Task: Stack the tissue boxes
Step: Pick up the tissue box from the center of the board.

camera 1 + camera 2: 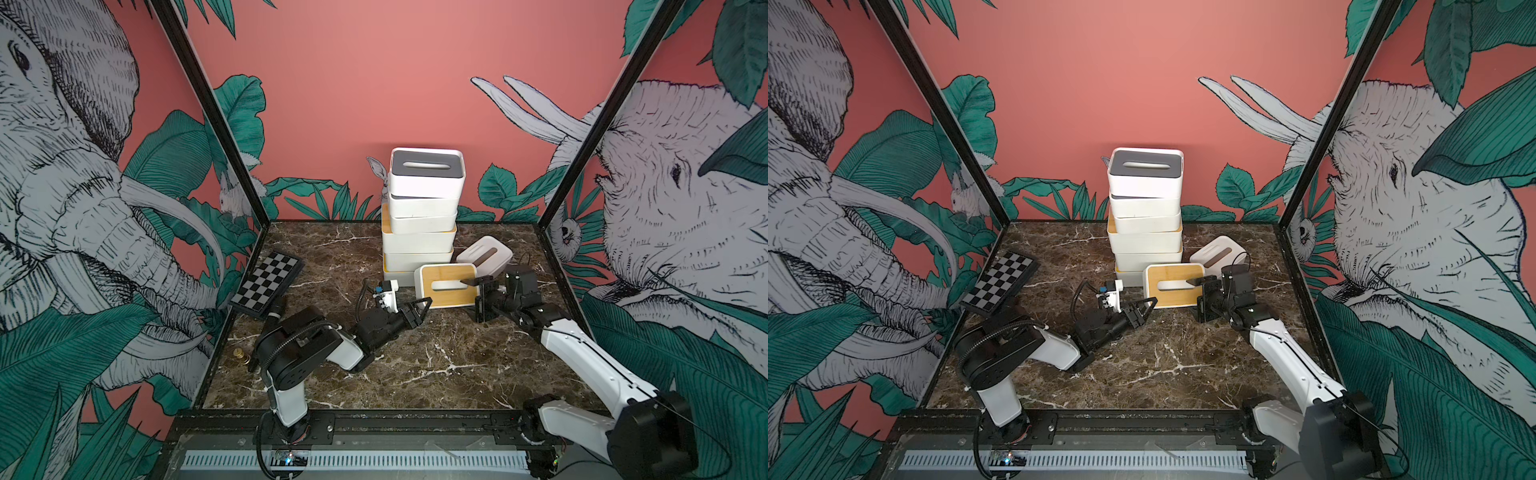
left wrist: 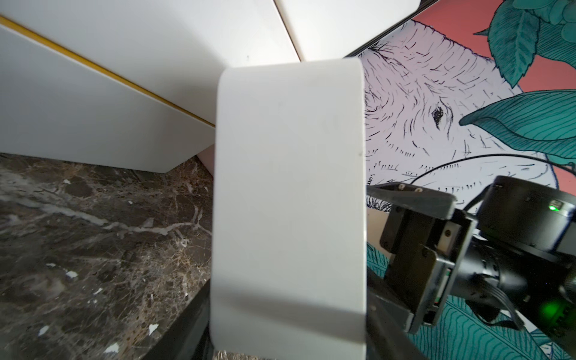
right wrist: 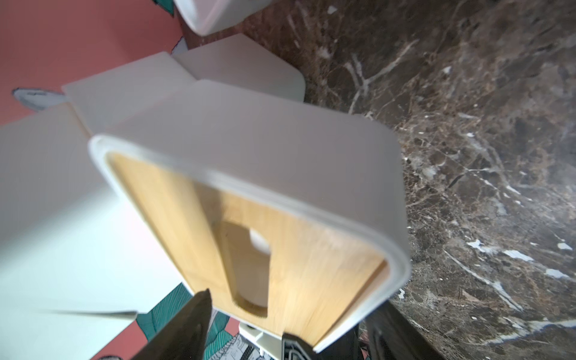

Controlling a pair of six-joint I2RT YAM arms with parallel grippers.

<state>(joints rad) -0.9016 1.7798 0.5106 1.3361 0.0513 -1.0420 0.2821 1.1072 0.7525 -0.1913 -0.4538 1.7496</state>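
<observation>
Nearest the lens, the white-and-black right arm point(image 1: 590, 357) enters at 5 o'clock, and its base is cut off by the frame edge. All items except one held tissue box rest on the brown veined marble tabletop point(image 1: 436, 374). Tissue boxes counted: eight.

At 12 o'clock, by the far wall, a stack of six white rounded tissue boxes point(image 1: 419, 241) stands slightly staggered. The top box shows a grey slotted lid. The lower lids are covered, with only thin bamboo edges exposed.

Toward 1 o'clock from centre, one bamboo-lidded white tissue box point(image 1: 446, 274) is held before the stack's foot. Its base is clear of the marble. At its 2 o'clock, one pale-lidded white box with a dark slot point(image 1: 484, 251) sits tilted, its lower part hidden.

One black-and-white checkerboard panel point(image 1: 268, 284) leans at 9 o'clock.

Left gripper point(image 1: 424, 305): jaws clamped on the bamboo-lidded box's 9 o'clock end, which fills the gap in the left wrist view. Right gripper point(image 1: 469, 289): jaws parted around the 3 o'clock end, with one finger clear above the lid.

One small gold-coloured object point(image 1: 238, 354) at 8 o'clock is half hidden by the left arm point(image 1: 299, 353) and cannot be identified.
</observation>
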